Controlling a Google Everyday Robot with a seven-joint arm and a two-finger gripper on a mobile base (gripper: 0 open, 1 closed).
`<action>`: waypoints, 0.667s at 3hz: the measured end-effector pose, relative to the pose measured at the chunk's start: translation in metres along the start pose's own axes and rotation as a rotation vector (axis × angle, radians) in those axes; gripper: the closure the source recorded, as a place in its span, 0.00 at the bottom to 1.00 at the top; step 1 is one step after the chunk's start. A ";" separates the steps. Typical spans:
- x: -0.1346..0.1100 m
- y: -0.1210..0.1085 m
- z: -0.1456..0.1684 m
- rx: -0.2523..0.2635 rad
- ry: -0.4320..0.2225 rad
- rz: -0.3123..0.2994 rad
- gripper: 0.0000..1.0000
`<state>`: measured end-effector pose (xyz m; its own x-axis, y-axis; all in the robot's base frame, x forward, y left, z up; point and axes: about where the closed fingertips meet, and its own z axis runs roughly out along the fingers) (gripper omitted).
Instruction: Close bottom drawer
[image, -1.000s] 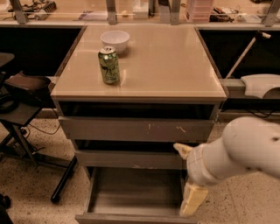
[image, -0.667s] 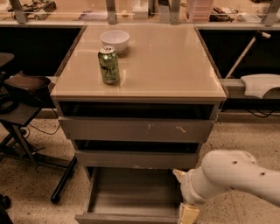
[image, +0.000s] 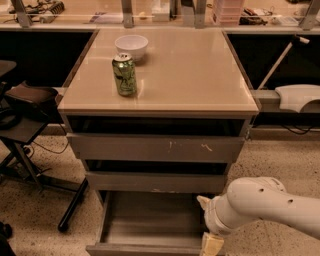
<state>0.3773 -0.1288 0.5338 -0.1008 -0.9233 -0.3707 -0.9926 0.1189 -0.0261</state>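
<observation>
The bottom drawer (image: 145, 222) is pulled far out at the foot of the cabinet, showing its flat grey floor and thin side walls. Its plain front strip (image: 142, 249) lies along the lower edge of the view. My white arm comes in from the right, and my gripper (image: 211, 244) hangs at the drawer's front right corner, partly cut off by the bottom edge. One pale finger (image: 212, 245) shows next to the front strip.
Above it, the middle drawer front (image: 156, 182) and the scratched top drawer front (image: 155, 148) each stand slightly out. A green can (image: 124, 74) and a white bowl (image: 131, 46) sit on the cabinet top. A black chair base (image: 30, 165) stands at the left.
My arm and gripper have dropped lower and moved slightly left, toward the front right corner of the bottom drawer. The drawer has not visibly moved.
</observation>
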 end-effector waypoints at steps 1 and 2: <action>0.029 -0.004 0.001 0.077 0.012 0.060 0.00; 0.089 -0.002 -0.006 0.199 0.112 0.119 0.00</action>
<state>0.3698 -0.2137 0.5060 -0.2336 -0.9319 -0.2774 -0.9416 0.2879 -0.1744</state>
